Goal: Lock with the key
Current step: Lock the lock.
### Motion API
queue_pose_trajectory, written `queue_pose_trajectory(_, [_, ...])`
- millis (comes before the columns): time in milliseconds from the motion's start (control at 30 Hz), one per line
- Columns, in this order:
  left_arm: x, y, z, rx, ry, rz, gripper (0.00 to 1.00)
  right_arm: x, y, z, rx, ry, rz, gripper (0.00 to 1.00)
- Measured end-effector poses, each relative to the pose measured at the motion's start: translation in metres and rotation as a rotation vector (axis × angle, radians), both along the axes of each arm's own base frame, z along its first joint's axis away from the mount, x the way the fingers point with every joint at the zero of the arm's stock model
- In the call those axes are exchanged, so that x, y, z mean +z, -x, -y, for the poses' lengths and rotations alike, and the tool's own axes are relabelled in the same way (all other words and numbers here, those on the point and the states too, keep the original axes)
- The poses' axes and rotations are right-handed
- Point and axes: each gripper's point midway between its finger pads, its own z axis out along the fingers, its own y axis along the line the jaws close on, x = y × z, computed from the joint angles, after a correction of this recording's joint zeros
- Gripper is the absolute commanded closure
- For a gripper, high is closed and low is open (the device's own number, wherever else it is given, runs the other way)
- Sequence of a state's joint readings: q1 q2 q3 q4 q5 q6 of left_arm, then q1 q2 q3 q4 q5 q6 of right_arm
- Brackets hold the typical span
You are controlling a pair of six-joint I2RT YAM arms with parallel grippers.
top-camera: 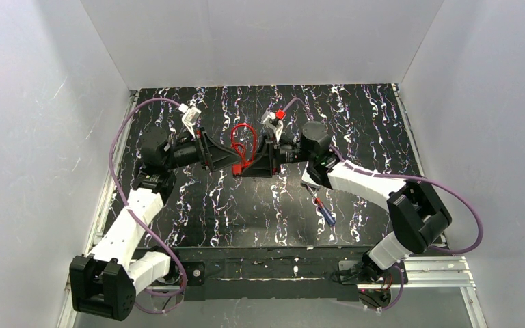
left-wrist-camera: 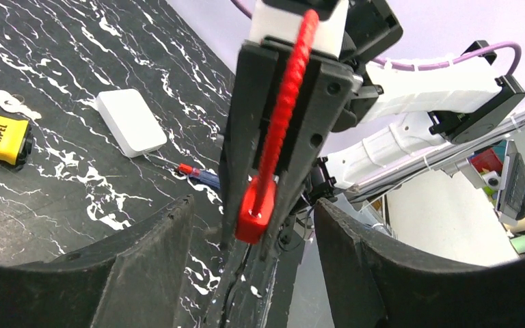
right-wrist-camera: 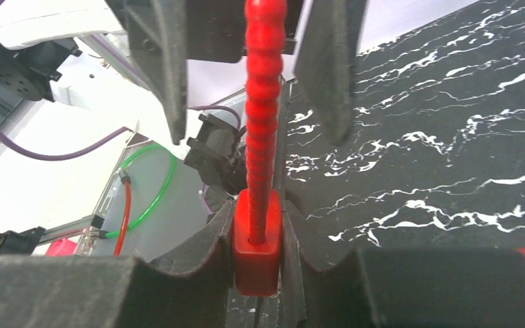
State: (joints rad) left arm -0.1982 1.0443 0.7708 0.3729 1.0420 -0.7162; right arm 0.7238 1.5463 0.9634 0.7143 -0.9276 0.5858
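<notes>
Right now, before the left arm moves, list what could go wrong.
1. The left gripper stands open around the lock, which only the right gripper clamps. A slip there would likely drop it.
2. The left fingers flank the right gripper closely, so a sideways move could knock them together.
3. The cable loops loose on the far side of the grippers and might snag.

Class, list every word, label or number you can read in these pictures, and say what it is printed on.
"OPEL": black print on the yellow object, left wrist view.
Background clutter at that view's right edge: too blurred to read.
</notes>
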Motion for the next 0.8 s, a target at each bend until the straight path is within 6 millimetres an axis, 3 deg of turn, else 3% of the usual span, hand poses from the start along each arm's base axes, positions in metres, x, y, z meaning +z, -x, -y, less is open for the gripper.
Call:
queue_pose_trajectory(300, [0.006, -0.006, 0.001, 0.017, 0.042, -0.007, 0.58, -0.006, 0.017, -0.011, 0.058, 0.007, -0.021, 0.99])
queue_pose_trajectory(533, [-0.011, -0.003, 0.004, 0.017, 0.05, -0.06, 0.63, -0.009, 0.016, -0.012, 0.057, 0.012, -0.028, 0.99])
queue_pose_trajectory(800, [-0.016, -0.002, 0.009, 0.003, 0.053, -0.079, 0.67, -0.013, 0.016, -0.013, 0.06, 0.019, -0.034, 0.99])
